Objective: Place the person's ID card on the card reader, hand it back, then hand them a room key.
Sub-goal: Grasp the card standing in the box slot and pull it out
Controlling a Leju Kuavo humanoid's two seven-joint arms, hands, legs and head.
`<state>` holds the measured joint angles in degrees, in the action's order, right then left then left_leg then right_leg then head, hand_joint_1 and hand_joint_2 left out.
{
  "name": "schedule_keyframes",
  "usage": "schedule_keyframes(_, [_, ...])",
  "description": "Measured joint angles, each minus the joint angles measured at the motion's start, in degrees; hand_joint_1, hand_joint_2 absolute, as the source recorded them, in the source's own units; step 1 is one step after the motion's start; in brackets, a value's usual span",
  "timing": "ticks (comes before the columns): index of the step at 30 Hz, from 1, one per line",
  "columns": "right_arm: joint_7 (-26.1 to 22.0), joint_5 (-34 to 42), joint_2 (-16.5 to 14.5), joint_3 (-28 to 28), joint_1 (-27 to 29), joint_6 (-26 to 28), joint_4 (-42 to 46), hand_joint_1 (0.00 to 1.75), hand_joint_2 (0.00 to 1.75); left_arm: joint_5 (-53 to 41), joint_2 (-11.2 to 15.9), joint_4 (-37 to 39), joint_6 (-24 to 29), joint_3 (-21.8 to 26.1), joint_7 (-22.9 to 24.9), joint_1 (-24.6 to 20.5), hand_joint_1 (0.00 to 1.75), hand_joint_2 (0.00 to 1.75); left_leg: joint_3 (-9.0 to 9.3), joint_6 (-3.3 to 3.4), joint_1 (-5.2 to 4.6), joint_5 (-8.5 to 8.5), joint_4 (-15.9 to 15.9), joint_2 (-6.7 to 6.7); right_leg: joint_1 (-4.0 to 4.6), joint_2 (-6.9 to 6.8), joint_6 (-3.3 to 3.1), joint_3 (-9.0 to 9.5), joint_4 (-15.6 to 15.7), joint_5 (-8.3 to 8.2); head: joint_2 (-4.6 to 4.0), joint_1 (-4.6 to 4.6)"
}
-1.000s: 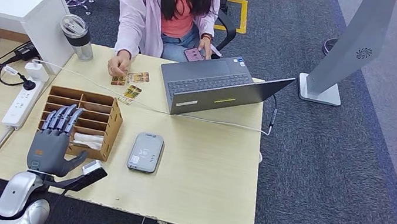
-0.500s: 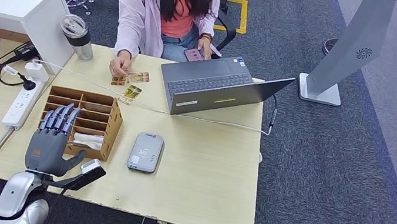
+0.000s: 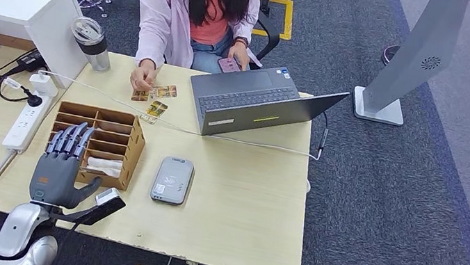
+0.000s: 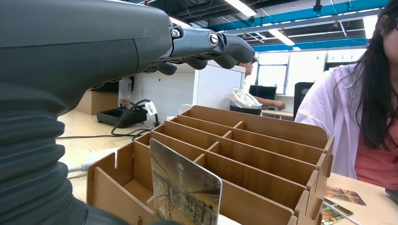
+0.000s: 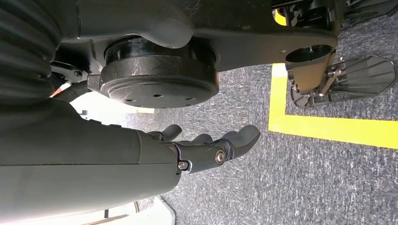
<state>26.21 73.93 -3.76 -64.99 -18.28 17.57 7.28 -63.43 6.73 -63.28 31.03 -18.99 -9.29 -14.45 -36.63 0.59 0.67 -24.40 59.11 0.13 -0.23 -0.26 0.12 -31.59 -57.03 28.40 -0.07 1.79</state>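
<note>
Left hand [image 3: 57,173] hovered palm-down over the near end of the wooden organizer [image 3: 125,131], fingers spread and reaching forward, thumb out to the side; it held nothing. In the left wrist view the same hand [image 4: 206,44] stretched above the organizer's slots [image 4: 263,150], with one picture card [image 4: 185,187] standing upright in the nearest compartment. A white item [image 3: 104,166] lay in the organizer's near slot, too small to identify.

Right hand [image 5: 211,147] hung beside the robot's body above grey carpet [image 5: 300,187] and a yellow floor line [image 5: 328,129], fingers loosely extended and apart, nothing in them.

Grey card reader [image 3: 172,180] lay flat on the bench [image 3: 241,211], just right of the organizer, nothing on it. Further out, several cards [image 3: 156,97] lay on the far side of the bench; the seated person's hand [image 3: 143,79] rested on them. Which of these was the ID card could not be told. Open laptop [image 3: 250,103] sat right of the cards. A lidded tumbler [image 3: 91,43] stood at the far left corner, a white power strip [image 3: 27,119] left of the organizer.
</note>
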Motion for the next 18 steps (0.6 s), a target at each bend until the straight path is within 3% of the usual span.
schedule_keyframes(3, [0.0,0.1,0.0,0.0,0.0,0.0,0.0,0.0,1.75,0.0,0.0,0.0,-0.2,0.0,0.0,0.0,1.75,1.75,0.0,0.0,0.0,0.0,0.0,0.0,0.0,0.0,0.0,0.0,0.0,0.0,0.0,0.0])
schedule_keyframes(18, [-0.1,0.4,0.0,-0.1,0.0,-0.1,0.0,0.0,1.75,0.4,0.2,0.0,-2.4,0.0,0.0,-0.4,1.75,1.75,0.0,0.0,0.0,0.0,0.0,0.0,0.0,0.0,0.0,0.0,0.0,0.0,0.0,0.0])
